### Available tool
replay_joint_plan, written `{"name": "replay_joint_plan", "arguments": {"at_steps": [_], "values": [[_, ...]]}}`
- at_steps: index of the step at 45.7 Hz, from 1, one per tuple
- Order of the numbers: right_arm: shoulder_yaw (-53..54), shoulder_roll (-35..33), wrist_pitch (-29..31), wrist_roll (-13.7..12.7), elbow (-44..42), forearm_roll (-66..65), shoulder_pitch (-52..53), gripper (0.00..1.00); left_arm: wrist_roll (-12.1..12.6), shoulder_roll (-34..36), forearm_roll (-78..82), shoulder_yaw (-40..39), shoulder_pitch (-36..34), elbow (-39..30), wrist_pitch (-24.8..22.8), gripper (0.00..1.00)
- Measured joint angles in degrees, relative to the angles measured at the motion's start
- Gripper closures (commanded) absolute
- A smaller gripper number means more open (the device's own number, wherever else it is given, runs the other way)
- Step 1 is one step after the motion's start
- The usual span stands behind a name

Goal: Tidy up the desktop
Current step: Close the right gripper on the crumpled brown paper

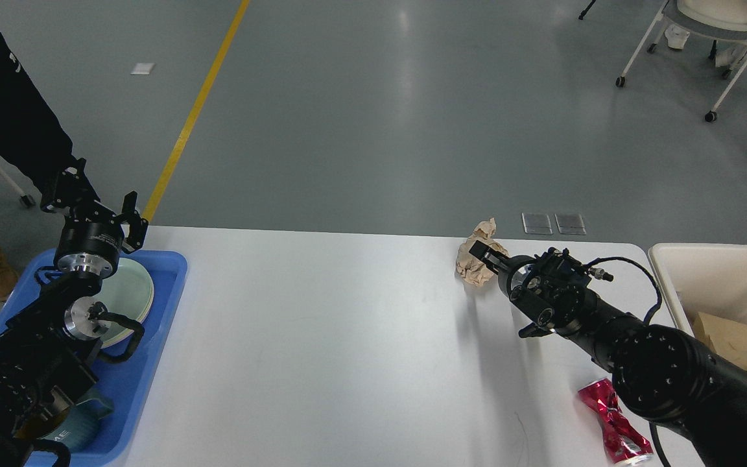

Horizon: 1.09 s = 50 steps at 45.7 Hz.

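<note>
The white desktop [321, 363] fills the middle of the head view. A crumpled brown paper ball [474, 267] lies near its far edge, right of centre. My right gripper [482, 250] reaches in from the lower right and a dark part of its fingers lies over the ball's right side. I cannot tell the two fingers apart. A crushed red can [610, 418] lies near the front right, partly behind my right arm. My left gripper [96, 194] is open and empty, held up over the far end of the blue tray [169, 285].
The blue tray at the left holds pale green plates [135, 288] and a teal cup [85, 429]. A cream bin [714, 272] with cardboard scraps stands at the table's right end. A person in dark clothes [4, 104] stands at the far left.
</note>
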Motion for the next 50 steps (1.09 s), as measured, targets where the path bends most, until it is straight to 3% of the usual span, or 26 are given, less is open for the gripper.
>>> {"name": "replay_joint_plan", "arguments": {"at_steps": [23, 29, 35, 42, 46, 50], "values": [[1.3, 1.6, -4.3, 0.4, 0.1, -0.1, -1.3, 0.04, 0.0, 0.0, 0.0, 0.0, 0.0, 0.0, 0.0, 0.04], [1.3, 1.6, -4.5, 0.5, 0.1, -0.1, -1.3, 0.15, 0.0, 0.0, 0.0, 0.0, 0.0, 0.0, 0.0, 0.04], [1.3, 1.7, -4.5, 0.5, 0.1, -0.2, -1.4, 0.36, 0.0, 0.0, 0.0, 0.0, 0.0, 0.0, 0.0, 0.04], [1.3, 2.0, -4.5, 0.5, 0.2, -0.2, -1.6, 0.36, -0.3, 0.0, 0.0, 0.0, 0.0, 0.0, 0.0, 0.04], [1.4, 2.0, -4.5, 0.5, 0.2, -0.2, -1.6, 0.44, -1.0, 0.0, 0.0, 0.0, 0.0, 0.0, 0.0, 0.04], [1.4, 2.2, -4.5, 0.5, 0.2, -0.2, -1.6, 0.44, -1.7, -0.1, 0.0, 0.1, 0.0, 0.0, 0.0, 0.04]]}}
